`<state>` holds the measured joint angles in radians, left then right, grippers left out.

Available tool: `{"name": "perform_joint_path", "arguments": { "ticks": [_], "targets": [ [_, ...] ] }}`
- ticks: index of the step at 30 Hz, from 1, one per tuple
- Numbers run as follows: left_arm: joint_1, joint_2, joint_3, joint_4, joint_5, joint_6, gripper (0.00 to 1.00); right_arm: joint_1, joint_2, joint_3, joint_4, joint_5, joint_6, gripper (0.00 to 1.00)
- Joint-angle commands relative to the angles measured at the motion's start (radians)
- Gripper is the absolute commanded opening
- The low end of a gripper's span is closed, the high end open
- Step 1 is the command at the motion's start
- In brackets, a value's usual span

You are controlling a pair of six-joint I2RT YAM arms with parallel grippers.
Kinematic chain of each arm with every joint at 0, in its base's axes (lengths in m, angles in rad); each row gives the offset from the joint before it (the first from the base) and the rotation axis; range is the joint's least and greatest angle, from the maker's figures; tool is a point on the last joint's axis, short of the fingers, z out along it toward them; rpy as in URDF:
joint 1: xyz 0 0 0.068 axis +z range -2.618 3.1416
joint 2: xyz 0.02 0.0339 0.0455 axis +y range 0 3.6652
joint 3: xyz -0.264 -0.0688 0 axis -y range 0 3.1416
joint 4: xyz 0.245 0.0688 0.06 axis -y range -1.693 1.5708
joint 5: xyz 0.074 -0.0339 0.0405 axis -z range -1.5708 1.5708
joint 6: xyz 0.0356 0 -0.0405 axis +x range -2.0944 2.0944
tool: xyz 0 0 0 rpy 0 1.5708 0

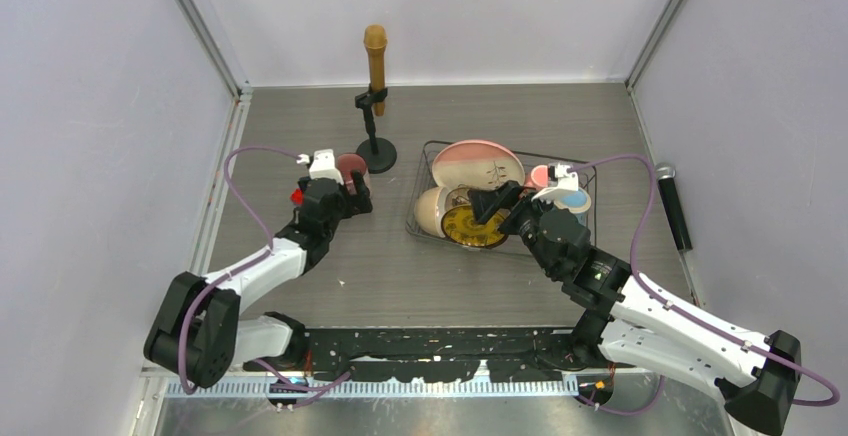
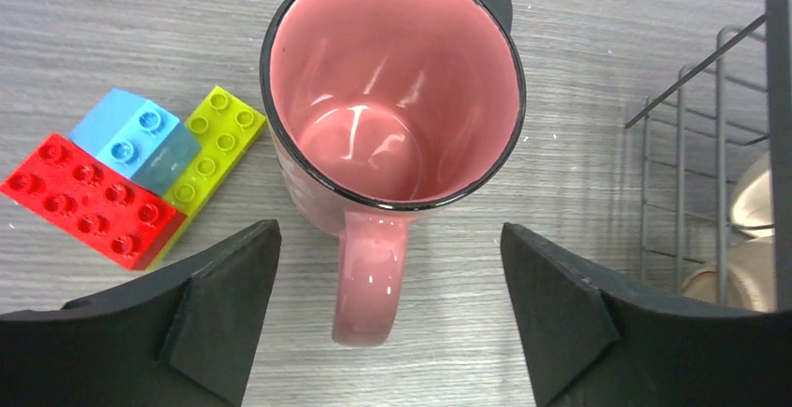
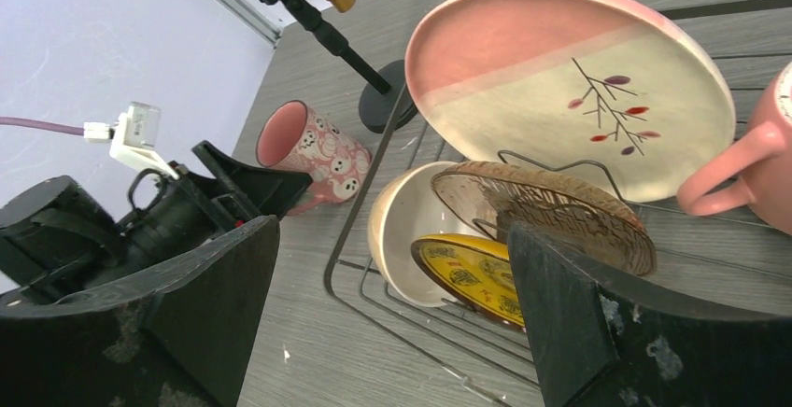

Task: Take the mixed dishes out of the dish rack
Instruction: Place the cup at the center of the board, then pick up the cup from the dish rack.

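Observation:
A pink mug (image 2: 392, 118) stands upright on the table to the left of the dish rack (image 1: 590, 218). Its handle (image 2: 369, 276) points to the front between my left gripper's (image 2: 390, 309) fingers, which stand open and apart from it on both sides. The black wire rack holds a large pink-and-cream plate (image 3: 579, 80), a brownish bowl (image 3: 551, 211), a small yellow patterned plate (image 3: 467, 272), a cream bowl (image 3: 397, 230) and another pink mug (image 3: 756, 164). My right gripper (image 3: 392, 323) hovers open over the middle of the rack, holding nothing.
Red, blue and lime toy blocks (image 2: 121, 174) lie just left of the mug. A black round-based microphone stand (image 1: 376, 146) stands behind it. A loose microphone (image 1: 672, 201) lies to the right of the rack. Walls close in the table on three sides.

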<state>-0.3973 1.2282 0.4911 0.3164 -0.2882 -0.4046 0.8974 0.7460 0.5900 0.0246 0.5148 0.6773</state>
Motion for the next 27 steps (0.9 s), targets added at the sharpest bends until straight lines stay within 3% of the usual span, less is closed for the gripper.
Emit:
{"name": "perform_joint_path", "arguments": {
  "ticks": [1,10,17,27],
  "targets": [
    [0.000,-0.072,0.049,-0.031,-0.021,0.001,0.99,0.004,-0.014,0.032,-0.058,0.065,-0.015,0.99],
    [0.000,-0.267,0.168,-0.391,-0.118,-0.109,1.00,0.003,0.016,0.200,-0.375,0.271,-0.032,0.99],
    [0.000,-0.358,0.260,-0.636,-0.208,-0.197,1.00,-0.017,0.068,0.342,-0.737,0.545,0.138,0.99],
    [-0.001,-0.368,0.288,-0.718,-0.243,-0.222,1.00,-0.252,0.263,0.444,-0.921,0.298,0.181,0.99]
  ]
}}
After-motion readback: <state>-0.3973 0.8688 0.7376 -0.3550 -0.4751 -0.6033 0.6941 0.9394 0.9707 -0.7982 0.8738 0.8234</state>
